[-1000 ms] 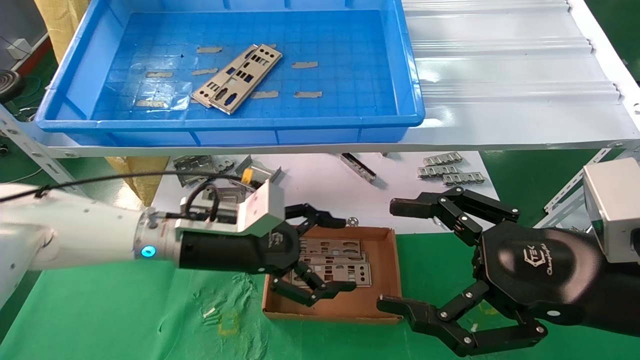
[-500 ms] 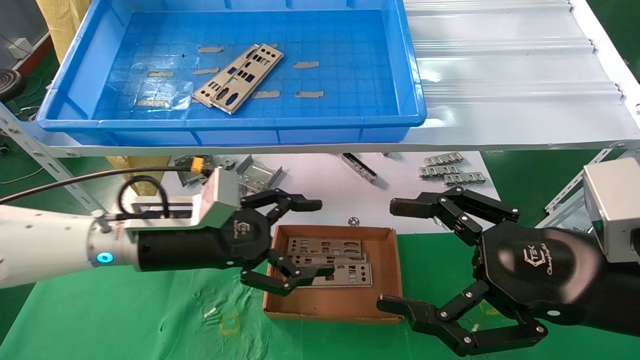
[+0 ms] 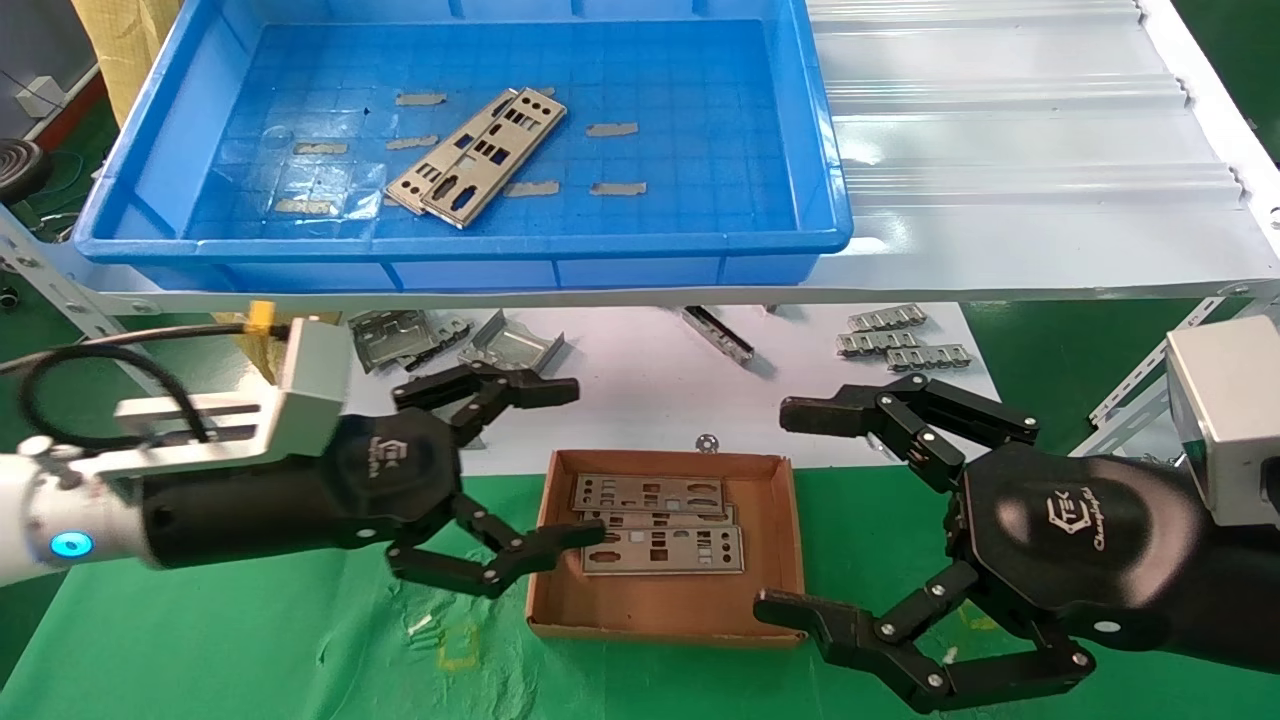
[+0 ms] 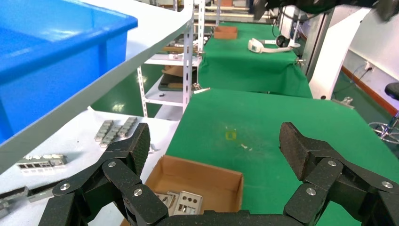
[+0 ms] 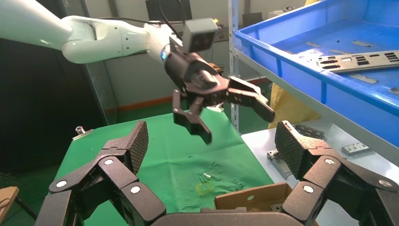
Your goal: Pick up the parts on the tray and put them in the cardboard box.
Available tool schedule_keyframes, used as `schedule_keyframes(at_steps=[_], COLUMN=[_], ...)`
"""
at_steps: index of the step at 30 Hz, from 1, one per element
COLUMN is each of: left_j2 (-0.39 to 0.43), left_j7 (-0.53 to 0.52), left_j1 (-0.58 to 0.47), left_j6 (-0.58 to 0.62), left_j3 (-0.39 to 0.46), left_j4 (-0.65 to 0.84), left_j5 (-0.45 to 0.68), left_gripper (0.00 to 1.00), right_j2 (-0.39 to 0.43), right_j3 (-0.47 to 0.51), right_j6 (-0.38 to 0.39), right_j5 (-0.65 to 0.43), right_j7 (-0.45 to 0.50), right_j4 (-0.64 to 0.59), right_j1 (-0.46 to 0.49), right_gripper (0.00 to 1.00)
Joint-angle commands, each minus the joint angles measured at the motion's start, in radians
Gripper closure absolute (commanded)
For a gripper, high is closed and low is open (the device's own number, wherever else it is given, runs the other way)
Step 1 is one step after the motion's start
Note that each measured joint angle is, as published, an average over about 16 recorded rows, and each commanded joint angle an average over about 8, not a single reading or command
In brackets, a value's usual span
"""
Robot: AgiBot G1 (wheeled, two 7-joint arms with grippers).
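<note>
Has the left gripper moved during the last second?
Yes. The left gripper, open and empty, has pulled back leftward off the cardboard box to its left edge.

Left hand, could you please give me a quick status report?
Left hand open, empty, at the cardboard box's left edge. Right hand open, parked beside the box. Parts in box; more parts wait on the tray. Nothing in the way.

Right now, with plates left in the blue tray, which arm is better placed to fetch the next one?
Left. Its tool is open, empty, and below the tray on the plates' side. The right tool hangs open beside the cardboard box, farther off.
</note>
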Motion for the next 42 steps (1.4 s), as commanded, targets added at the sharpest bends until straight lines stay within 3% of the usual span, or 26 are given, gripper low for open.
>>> schedule_keyframes(at_steps=[1, 26, 42], left_j2=[-0.023, -0.302, -0.31], left_j7=[-0.023, -0.297, -0.302], left_j1=[0.019, 0.248, 0.256], left_j6=[-0.003, -0.039, -0.042], left_j3=[-0.017, -0.219, -0.225], left_j4=[-0.041, -0.528, -0.541], left_j5=[-0.012, -0.152, -0.158], left_gripper=[0.0, 0.0, 0.0], right_j2=[0.0, 0.0, 0.0], right_j3=[0.0, 0.0, 0.0], right_j6=[0.0, 0.0, 0.0], right_j5=[0.0, 0.0, 0.0], right_j7=[0.0, 0.0, 0.0], right_j4=[0.0, 0.0, 0.0], right_j1=[0.0, 0.0, 0.0], right_gripper=[0.0, 0.0, 0.0])
